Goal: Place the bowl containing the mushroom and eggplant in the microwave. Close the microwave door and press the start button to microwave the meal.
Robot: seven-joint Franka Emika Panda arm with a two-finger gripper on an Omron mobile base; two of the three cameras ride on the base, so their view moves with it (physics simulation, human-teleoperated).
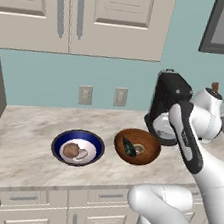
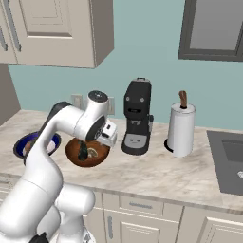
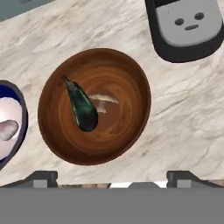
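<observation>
Bowl (image 3: pixel 94 106) sits centre frame in hand view on the marble surface (image 3: pixel 183 118), eggplant (image 3: pixel 82 109) and mushroom (image 3: pixel 102 101) inside. Fingers (image 3: pixel 111 177) spread wide at bottom edge, holding nothing. Blue bowl (image 3: pixel 8 127) at left, coffee machine (image 3: pixel 186 26) upper right

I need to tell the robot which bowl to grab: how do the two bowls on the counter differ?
The wooden bowl is reddish-brown throughout; the blue-rimmed bowl is white inside. The wooden bowl holds a dark eggplant and a pale mushroom; the blue-rimmed bowl holds brownish-pink lumps. Both are round, upright, on the counter.
</observation>
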